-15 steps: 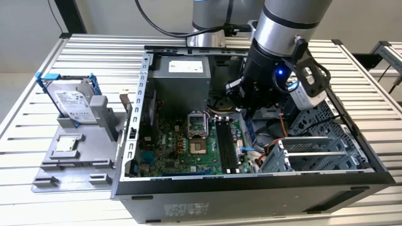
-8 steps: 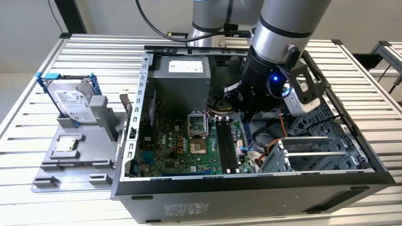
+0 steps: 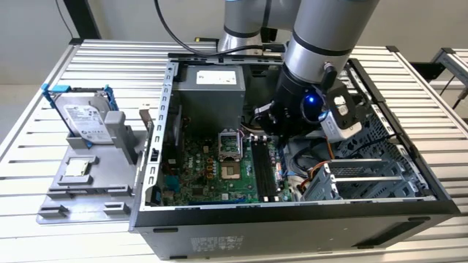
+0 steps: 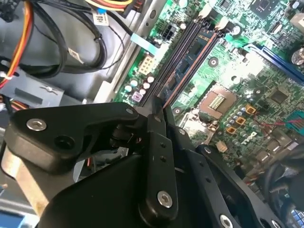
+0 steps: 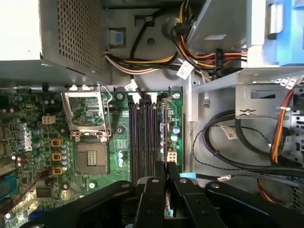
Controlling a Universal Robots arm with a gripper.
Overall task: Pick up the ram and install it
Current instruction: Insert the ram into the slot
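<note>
Pinching the ram (image 4: 190, 59) edge-on, the gripper's (image 5: 166, 183) matte black fingers (image 4: 156, 142) are closing on its near end. That slim blue board with dark chips is stretching away from the fingertips, standing over the long black slots (image 5: 142, 137) of the glossy green motherboard (image 5: 90, 142).

Slatted metal table (image 3: 44, 87), pale wall (image 3: 124, 19)

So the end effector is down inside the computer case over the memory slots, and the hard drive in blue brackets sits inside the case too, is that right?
Not quite. The hard drive stands outside the computer case, on the grey stand at the exterior view's left. The end effector, shut on the ram, is over the memory slots.
</note>
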